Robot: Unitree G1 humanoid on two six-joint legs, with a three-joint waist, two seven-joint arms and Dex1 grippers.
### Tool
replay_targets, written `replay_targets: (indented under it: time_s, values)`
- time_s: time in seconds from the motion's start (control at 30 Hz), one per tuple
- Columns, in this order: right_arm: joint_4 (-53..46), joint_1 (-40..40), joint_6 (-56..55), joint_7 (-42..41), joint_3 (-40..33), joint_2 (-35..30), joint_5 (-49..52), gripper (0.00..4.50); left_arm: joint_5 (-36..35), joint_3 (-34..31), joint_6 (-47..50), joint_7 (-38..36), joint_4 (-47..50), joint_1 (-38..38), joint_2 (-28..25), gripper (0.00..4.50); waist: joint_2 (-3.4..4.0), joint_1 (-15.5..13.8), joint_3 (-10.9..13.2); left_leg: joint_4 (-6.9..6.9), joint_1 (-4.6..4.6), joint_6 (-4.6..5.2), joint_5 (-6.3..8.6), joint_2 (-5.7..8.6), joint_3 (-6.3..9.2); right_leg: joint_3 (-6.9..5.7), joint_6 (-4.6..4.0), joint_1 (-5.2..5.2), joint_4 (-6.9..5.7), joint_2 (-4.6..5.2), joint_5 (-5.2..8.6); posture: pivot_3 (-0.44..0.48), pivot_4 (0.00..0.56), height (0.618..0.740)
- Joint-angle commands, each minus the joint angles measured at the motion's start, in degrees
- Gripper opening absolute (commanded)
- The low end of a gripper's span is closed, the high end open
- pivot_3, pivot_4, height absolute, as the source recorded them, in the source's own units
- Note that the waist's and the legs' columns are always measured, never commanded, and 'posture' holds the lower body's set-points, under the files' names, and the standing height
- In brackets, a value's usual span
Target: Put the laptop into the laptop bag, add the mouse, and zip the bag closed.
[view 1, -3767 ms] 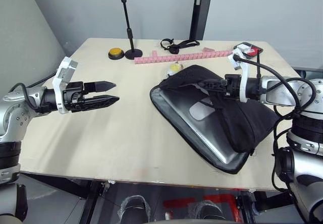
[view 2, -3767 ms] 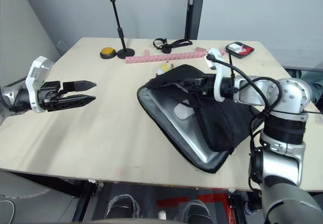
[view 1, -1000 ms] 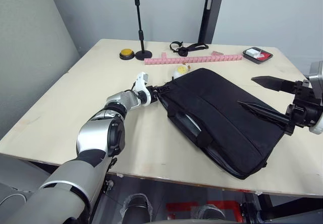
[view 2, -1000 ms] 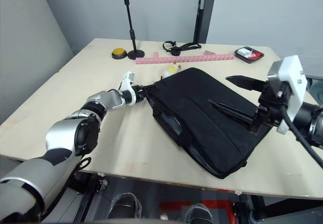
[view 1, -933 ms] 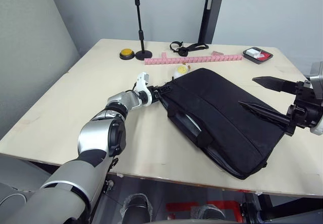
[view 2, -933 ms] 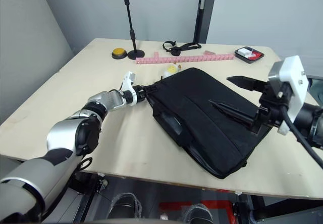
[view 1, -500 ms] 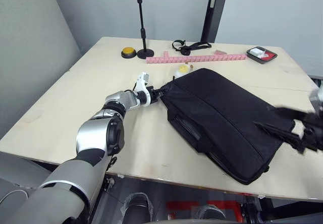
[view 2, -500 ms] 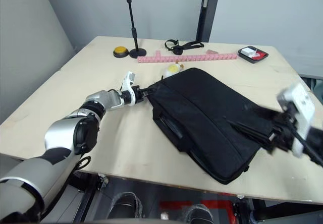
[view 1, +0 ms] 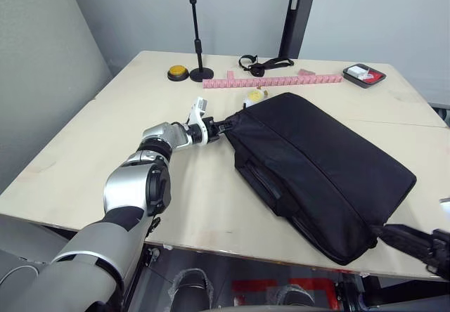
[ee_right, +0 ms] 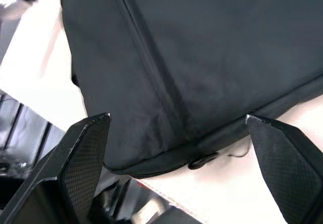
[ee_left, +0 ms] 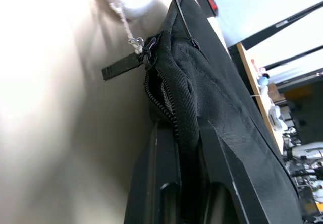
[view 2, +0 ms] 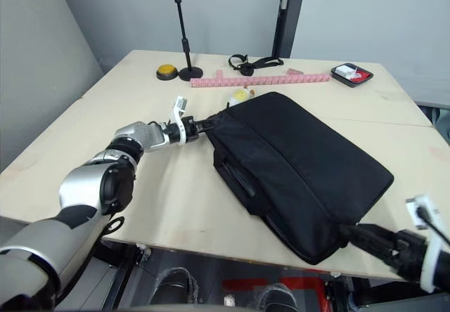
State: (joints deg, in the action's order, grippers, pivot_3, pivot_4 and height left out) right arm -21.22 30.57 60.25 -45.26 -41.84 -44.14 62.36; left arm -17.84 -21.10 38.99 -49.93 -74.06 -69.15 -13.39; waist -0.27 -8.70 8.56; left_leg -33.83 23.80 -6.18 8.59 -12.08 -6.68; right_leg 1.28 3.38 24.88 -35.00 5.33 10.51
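Currently, left eye view: laptop bag (view 1: 320, 171) lies flat, diagonal, centre-right of frame on desk (view 1: 84, 157); left gripper (view 1: 223, 124) fingers closed on bag's corner at frame centre. Right eye view: right gripper (view 2: 365, 239) at lower right, just off bag's near corner. Left wrist view: fingers (ee_left: 161, 183) clamp bag's zipper edge. Right wrist view: fingers (ee_right: 83, 153) spread wide, bag between, untouched.

From my end the laptop bag (view 1: 320, 171) looks like matt black woven cloth, sitting on a smooth, pale wood surface (view 1: 98, 150).
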Motion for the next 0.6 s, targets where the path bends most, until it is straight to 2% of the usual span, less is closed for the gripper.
replay_targets:
  time_s: [0.03,0.27,0.43,0.6]
  values:
    - [2.0,-0.8,-1.4,1.0,1.2,0.9,-2.0,4.50,-2.2,-0.5,0.8,-2.8,3.7,-2.1,0.1,0.01,0.00,0.0,0.0,0.00,0.01,0.00,0.00,0.00,0.00,0.00,0.00,0.00,0.01,0.00,0.00,0.000,0.150,0.739]
    - [2.6,-3.5,-2.0,-0.1,5.0,0.6,-3.4,4.50,-1.9,0.4,2.6,-3.9,5.6,-0.6,0.0,0.01,0.01,0.0,0.0,0.00,-0.03,-0.01,0.00,0.00,0.00,0.01,0.01,-0.02,-0.02,-0.01,-0.01,0.000,0.150,0.739]
    - [5.1,-7.5,-3.3,-1.2,7.3,0.1,-5.1,2.96,-2.0,1.5,4.7,-5.1,8.3,0.7,-1.0,0.00,0.00,0.3,0.0,0.00,-0.03,-0.01,0.00,-0.01,0.00,0.01,0.01,-0.02,-0.03,-0.02,-0.01,0.000,0.150,0.739]
    - [5.1,-13.3,-3.7,-1.4,8.4,-1.4,-5.7,1.25,-1.3,5.8,7.4,-9.5,15.3,5.3,-3.8,0.00,0.01,1.4,0.0,0.00,-0.11,-0.02,-0.01,-0.03,-0.06,0.07,0.01,-0.02,-0.12,-0.03,-0.01,0.000,0.150,0.739]
